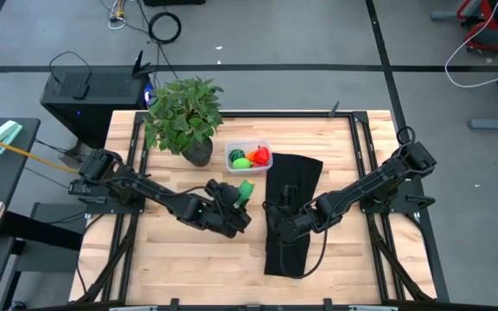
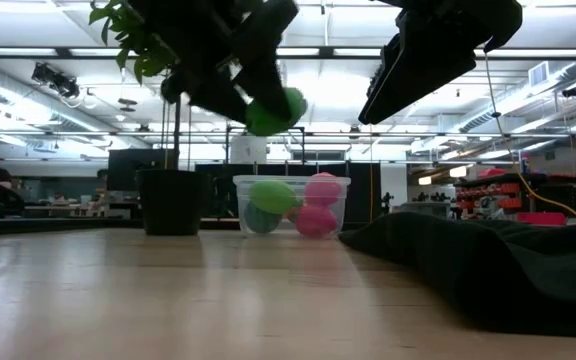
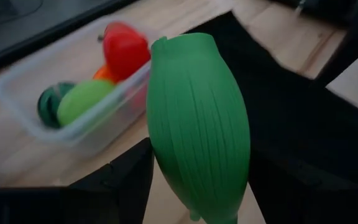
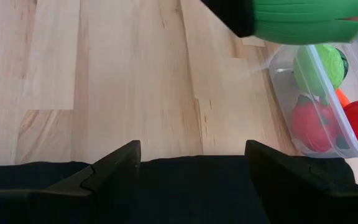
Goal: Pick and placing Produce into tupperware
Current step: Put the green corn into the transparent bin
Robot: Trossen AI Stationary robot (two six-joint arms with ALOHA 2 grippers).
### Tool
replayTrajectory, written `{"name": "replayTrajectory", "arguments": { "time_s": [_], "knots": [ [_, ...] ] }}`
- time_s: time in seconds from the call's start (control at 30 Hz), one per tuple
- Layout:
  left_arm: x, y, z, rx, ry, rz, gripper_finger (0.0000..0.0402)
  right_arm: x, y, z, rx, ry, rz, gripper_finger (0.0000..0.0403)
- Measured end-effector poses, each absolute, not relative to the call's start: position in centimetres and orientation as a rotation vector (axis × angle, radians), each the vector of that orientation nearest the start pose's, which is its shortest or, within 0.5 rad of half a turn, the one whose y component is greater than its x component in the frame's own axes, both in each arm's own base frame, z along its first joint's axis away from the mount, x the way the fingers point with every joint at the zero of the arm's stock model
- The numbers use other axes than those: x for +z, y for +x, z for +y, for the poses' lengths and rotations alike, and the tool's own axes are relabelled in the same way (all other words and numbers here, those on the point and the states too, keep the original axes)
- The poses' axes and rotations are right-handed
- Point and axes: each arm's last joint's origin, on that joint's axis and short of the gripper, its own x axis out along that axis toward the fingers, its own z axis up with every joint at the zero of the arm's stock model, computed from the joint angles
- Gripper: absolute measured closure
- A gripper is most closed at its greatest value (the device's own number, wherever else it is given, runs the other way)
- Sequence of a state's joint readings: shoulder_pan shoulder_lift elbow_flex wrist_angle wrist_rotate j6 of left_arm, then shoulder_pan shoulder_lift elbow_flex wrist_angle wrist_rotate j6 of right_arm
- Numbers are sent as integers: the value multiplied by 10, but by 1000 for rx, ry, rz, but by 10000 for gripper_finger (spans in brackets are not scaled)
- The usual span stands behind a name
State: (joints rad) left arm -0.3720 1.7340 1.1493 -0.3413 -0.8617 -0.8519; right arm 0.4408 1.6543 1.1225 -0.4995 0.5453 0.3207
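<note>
Clear plastic makes up the small rectangular tupperware tub [image 1: 248,156], which sits on the wooden tabletop [image 1: 180,250] toward its far edge, between the dark pot of the leafy potted plant [image 1: 184,117] and the black cloth [image 1: 290,212] spread toward the right side. Most of the produce looks already packed: inside it are a light green rounded toy fruit [image 3: 82,99], a dark green round piece [image 3: 47,106], a bright red toy [image 3: 125,48] and a sliver of orange carrot [image 3: 106,73]; the right wrist view shows a second red piece [image 4: 314,126] low in the tub. The left gripper [image 1: 240,200] is pinching a ribbed, light green oval toy vegetable [image 3: 197,124] between its fingers and holds it in the air above the middle of the tabletop, just short of the tub's near side. In the low view it hangs well clear of the wood. The right gripper [image 1: 281,214] hovers over the black cloth with its fingers spread and nothing between them. By my reckoning this is the last piece, since no other toy lies loose on the tabletop; what remains is to carry it over the rim and let go.
</note>
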Motion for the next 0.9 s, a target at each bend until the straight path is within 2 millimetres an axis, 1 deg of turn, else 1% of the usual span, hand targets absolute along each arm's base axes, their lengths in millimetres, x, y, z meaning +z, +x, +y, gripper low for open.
{"name": "replayTrajectory", "arguments": {
  "time_s": [0.17,0.43,0.6,0.77,0.9],
  "knots": [
    [220,345,-103,708,-202,467,164,215,306,128,-237,-190,874,108],
    [221,352,-76,777,-145,478,158,215,306,128,-237,-190,874,108],
    [223,357,-59,809,-120,479,164,215,306,128,-237,-190,874,108],
    [227,363,-47,810,-92,452,164,215,306,128,-237,-190,874,108],
    [229,366,-44,794,-25,462,159,215,306,128,-237,-191,874,108]
  ]
}}
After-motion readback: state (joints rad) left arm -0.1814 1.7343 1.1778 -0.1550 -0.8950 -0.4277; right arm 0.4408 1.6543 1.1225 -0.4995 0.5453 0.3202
